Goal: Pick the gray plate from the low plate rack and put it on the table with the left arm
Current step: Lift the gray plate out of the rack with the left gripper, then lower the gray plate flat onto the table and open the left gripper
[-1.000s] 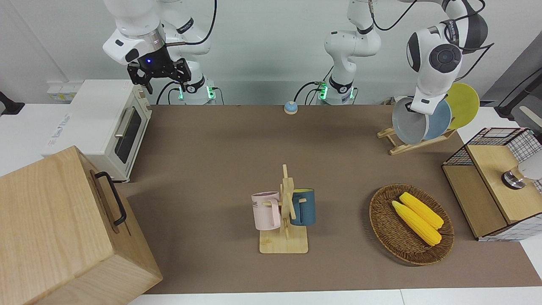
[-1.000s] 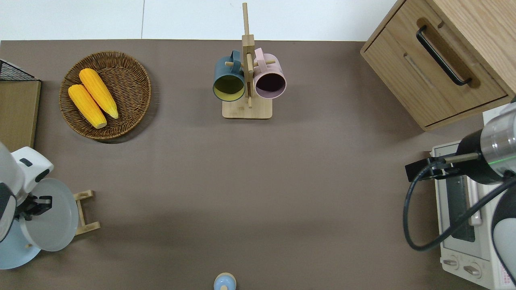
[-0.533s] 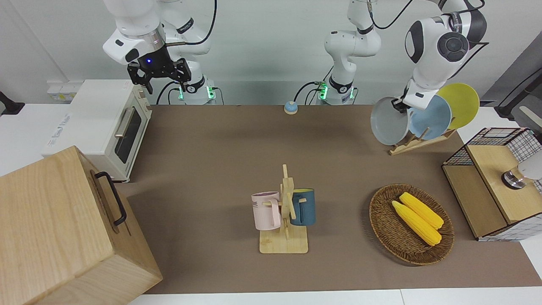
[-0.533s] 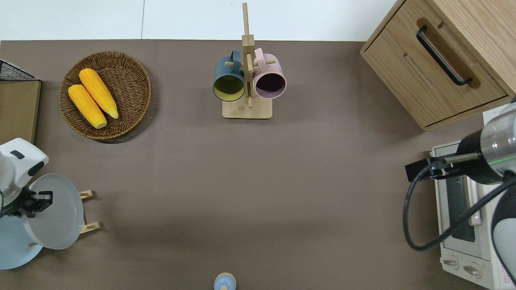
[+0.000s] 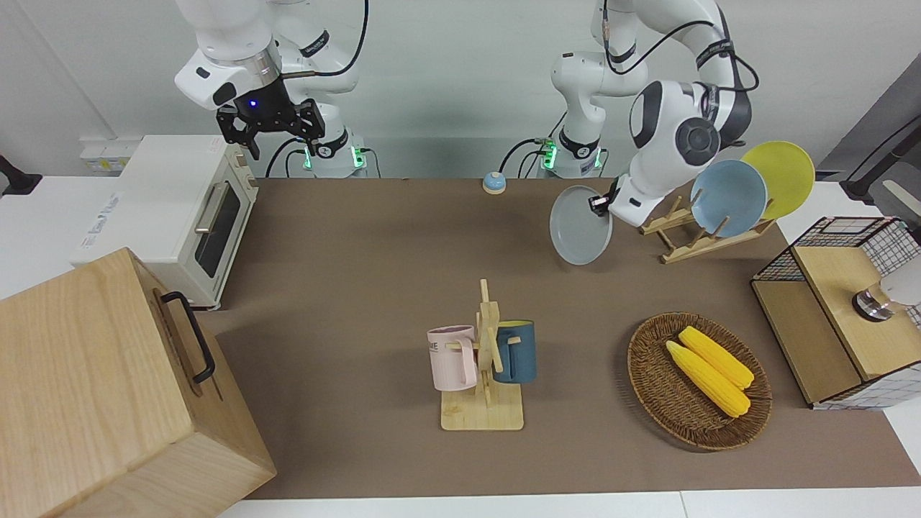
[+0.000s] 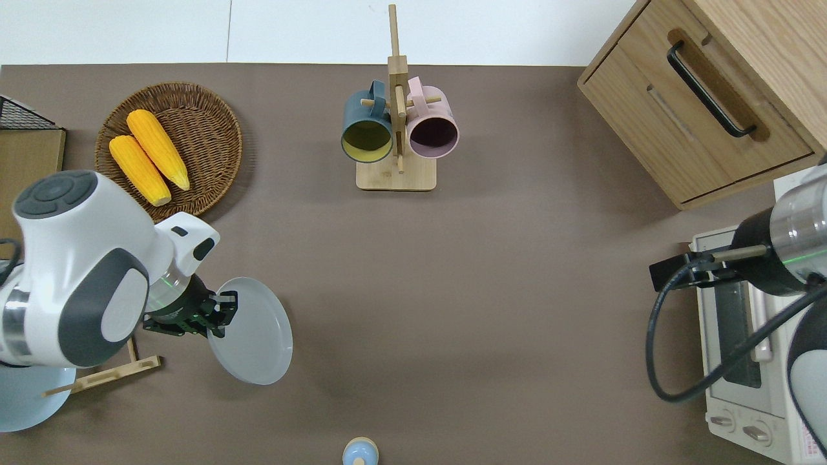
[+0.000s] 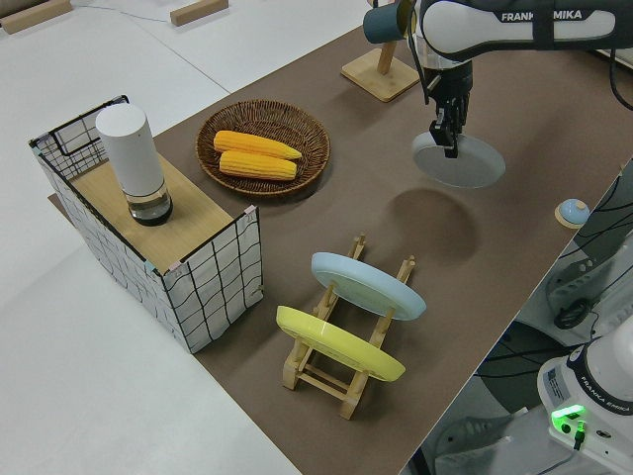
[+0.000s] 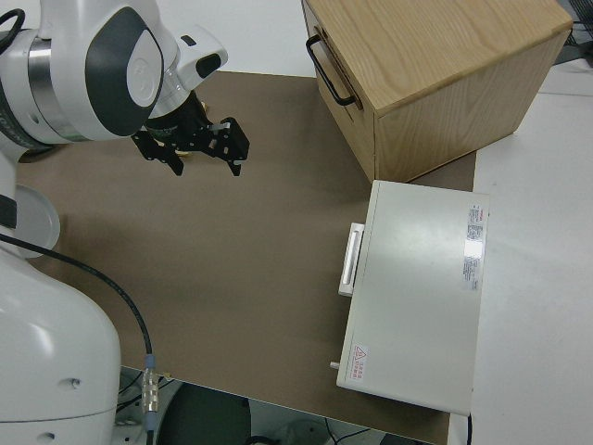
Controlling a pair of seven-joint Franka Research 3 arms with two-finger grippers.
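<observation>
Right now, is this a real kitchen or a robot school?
Probably a robot lab set up like a kitchen: two white arms bolted at a table, with a toaster oven, a mug tree and a plate rack.

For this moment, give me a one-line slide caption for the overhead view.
Left end effector holds the gray plate by its rim over bare table, clear of the low plate rack; right arm parked.

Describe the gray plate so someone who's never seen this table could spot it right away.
Start at the low wooden plate rack at the left arm's end of the brown table. Beside it, the left gripper holds the round pale gray plate in the air over bare mat. The light blue plate and yellow plate stand in the rack.
</observation>
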